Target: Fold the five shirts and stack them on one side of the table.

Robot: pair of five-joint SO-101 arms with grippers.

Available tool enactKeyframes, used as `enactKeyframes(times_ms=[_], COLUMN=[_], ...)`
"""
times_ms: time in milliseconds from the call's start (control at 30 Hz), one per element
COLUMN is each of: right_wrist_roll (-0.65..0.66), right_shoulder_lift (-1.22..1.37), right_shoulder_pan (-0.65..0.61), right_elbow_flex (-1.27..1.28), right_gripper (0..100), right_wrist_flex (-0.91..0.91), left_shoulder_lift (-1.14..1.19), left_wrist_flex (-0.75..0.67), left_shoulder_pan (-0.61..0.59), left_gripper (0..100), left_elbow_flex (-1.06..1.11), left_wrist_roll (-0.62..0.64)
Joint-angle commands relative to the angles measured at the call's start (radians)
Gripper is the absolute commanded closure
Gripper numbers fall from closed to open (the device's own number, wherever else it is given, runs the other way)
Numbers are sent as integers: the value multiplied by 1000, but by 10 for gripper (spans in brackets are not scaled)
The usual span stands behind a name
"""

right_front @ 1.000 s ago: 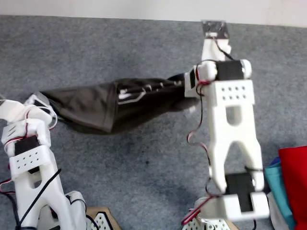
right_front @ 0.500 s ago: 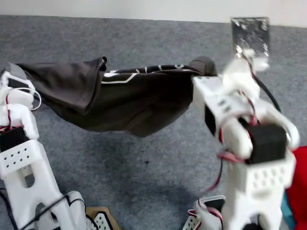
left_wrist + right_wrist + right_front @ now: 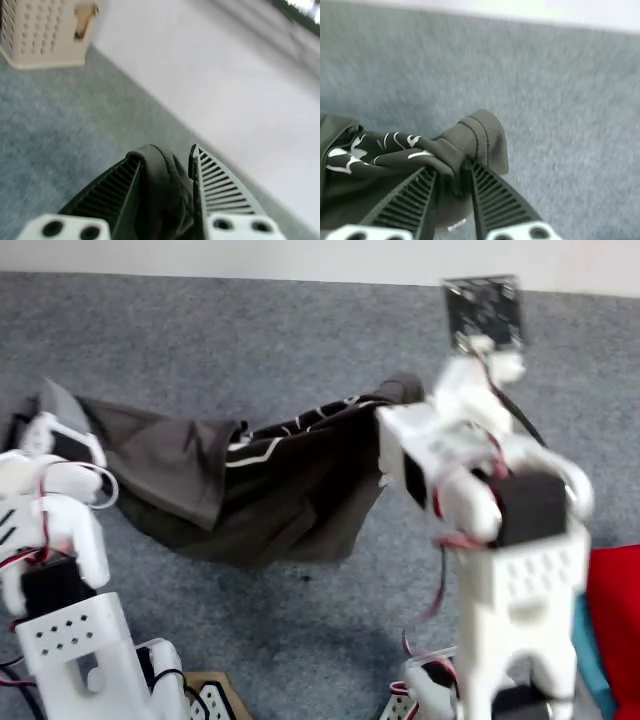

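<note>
Over the last second the dark shirt (image 3: 270,490) has come up off the grey table (image 3: 250,330). It began stretched low and narrow between the two arms, was hoisted and pulled wide, and now sags in a deeper pouch across the left-centre of the high view, its lower edge dipping towards the middle of the frame. The right arm has swung up towards the camera and slightly leftward, and the left arm has come back in from the left edge, so the cloth has slackened.

The left claw (image 3: 167,165) is partly open around a bunched fold of the dark cloth, which fills the gap between its ribbed fingers. The right claw (image 3: 452,175) likewise pinches a hemmed end, perhaps a sleeve, beside the white print. This looks like airing and spreading the shirt by two ends before laying it flat; no proper fold seems made yet.

At the lower right edge of the high view a red shirt (image 3: 615,590) lies beside a teal one (image 3: 588,660), seemingly the stack already begun. A pale perforated basket (image 3: 40,30) stands in the upper left of the left wrist view, well apart from the claw. The raised right arm hides the shirt's right end and the table beneath it.
</note>
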Motion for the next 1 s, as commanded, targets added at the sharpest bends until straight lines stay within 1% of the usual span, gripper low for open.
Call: enactKeyframes(times_ms=[0,67,167,300,400,500,600,700,767,833,900,967], right_wrist_roll=[-3,-6,-8,-8,-8,-8,-8,-8,-8,-8,-8,-8], right_shoulder_lift=[133,217,358,506,549,555,556,558,559,559,559,559], right_shoulder_pan=[13,42,87,111,114,113,101,90,90,88,74,67], right_elbow_flex=[-8,-8,-7,-10,-10,-10,-10,-8,-8,-8,-8,-8], right_gripper=[992,992,992,992,992,992,992,992,992,992,992,992], right_wrist_flex=[-28,-71,-157,-249,-297,-325,-334,-338,-343,-343,-343,-343], left_shoulder_lift=[-22,-22,-22,-22,-22,-25,-31,-28,-31,-31,-33,-33], left_wrist_flex=[-86,-153,-187,-189,-189,-189,-189,-189,-189,-189,-189,-189], left_shoulder_pan=[22,21,21,1,-13,-56,-156,-282,-320,-329,-326,-288], left_gripper=[838,838,824,747,745,745,745,745,745,745,745,745], left_elbow_flex=[64,124,185,219,220,213,160,105,97,104,143,194], left_wrist_roll=[-54,-95,-163,-166,-164,-172,-180,-249,-304,-388,-500,-592])
